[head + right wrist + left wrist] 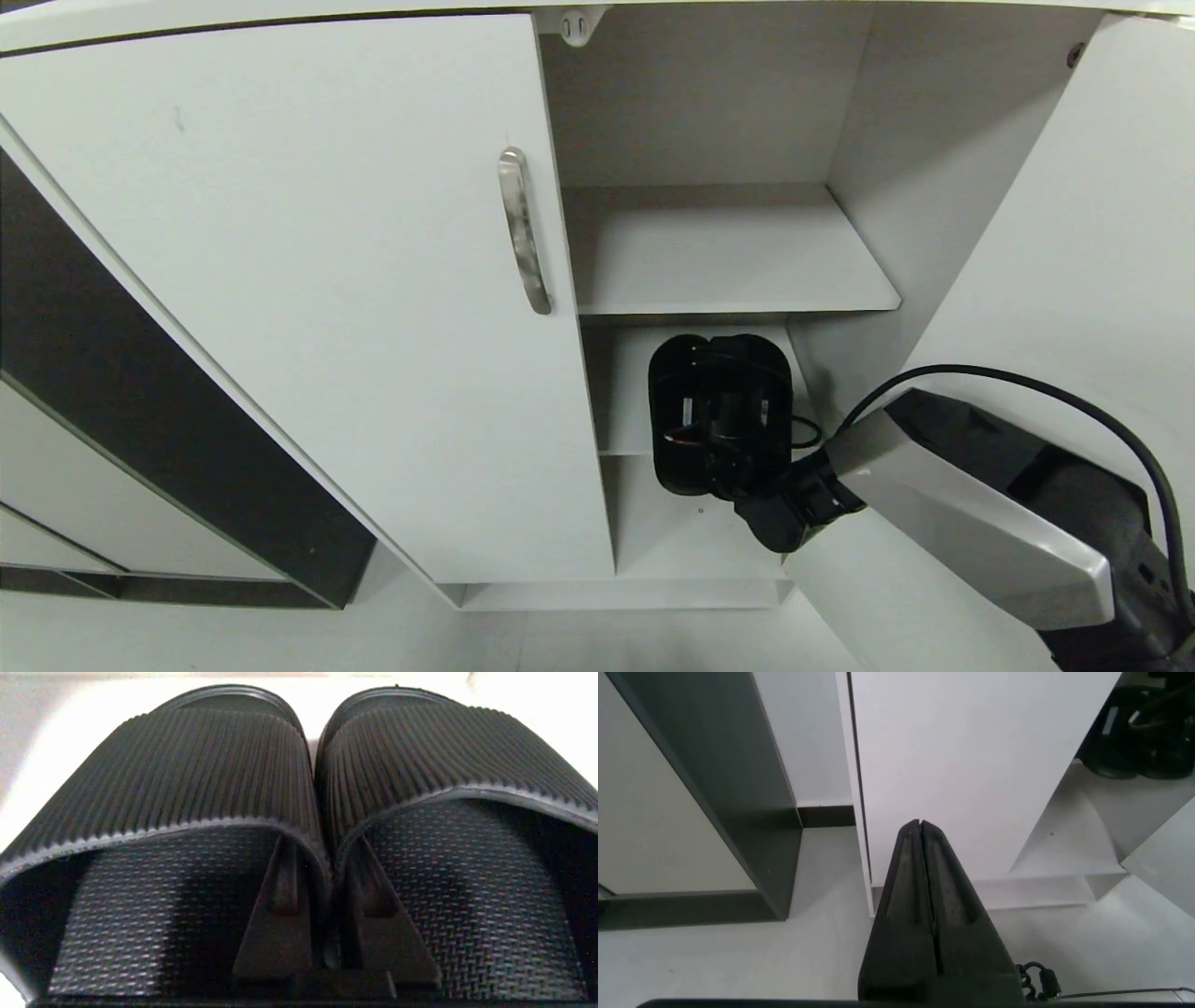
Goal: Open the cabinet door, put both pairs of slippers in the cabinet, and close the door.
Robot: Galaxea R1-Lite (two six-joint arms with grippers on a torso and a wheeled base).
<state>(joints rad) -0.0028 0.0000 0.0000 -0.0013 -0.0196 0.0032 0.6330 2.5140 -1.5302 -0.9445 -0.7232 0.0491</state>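
Observation:
A pair of black ribbed slippers (719,411) sits side by side in the cabinet's lower compartment, under the shelf (719,252). My right gripper (726,446) is shut on them. In the right wrist view its fingers (280,905) stand one inside each slipper (206,775) and pinch the two adjoining straps together, the right gripper (327,896) centred between them. My left gripper (920,845) hangs shut and empty above the floor, in front of the closed left door (971,756). The slippers (1144,737) show dark in the opening beyond it.
The cabinet's right door (1102,261) stands wide open beside my right arm. The left door (308,280) is closed, with a metal handle (523,229). A dark panel (140,420) flanks the cabinet on the left. Pale floor (607,644) lies in front.

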